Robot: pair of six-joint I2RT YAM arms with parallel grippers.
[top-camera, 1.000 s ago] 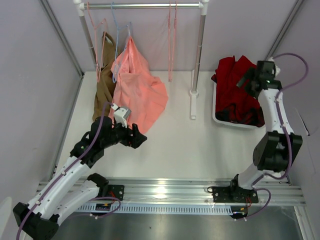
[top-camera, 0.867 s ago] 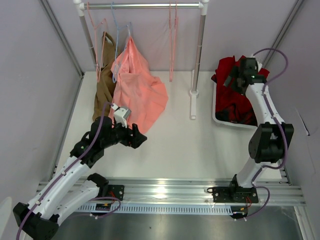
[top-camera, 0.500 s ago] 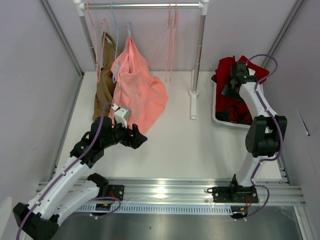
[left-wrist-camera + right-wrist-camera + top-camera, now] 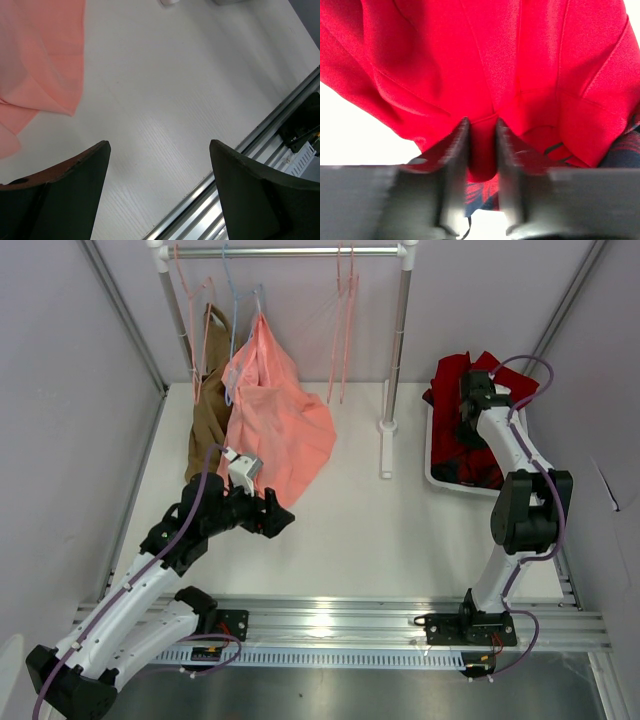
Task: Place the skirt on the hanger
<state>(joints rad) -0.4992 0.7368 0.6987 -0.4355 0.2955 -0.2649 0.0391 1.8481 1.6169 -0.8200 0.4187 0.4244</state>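
The deep-red skirt lies bunched in a white bin at the right back. My right gripper reaches down into it. In the right wrist view the skirt fills the frame, and my right gripper is shut on a fold of it that fills the narrow gap between the fingers. The pale-pink hanger hangs empty from the rail at the back, slightly tilted. My left gripper hovers open over the bare table, holding nothing.
A red-and-black checked garment lies under the skirt in the bin. A salmon-pink garment and a brown one hang at the back left by a light blue hanger. The rack post stands left of the bin.
My right arm swung left and dropped into the bin, and its jaws closed from wide open onto a fold of the skirt. The pink hanger swayed slightly. The left arm stayed still.
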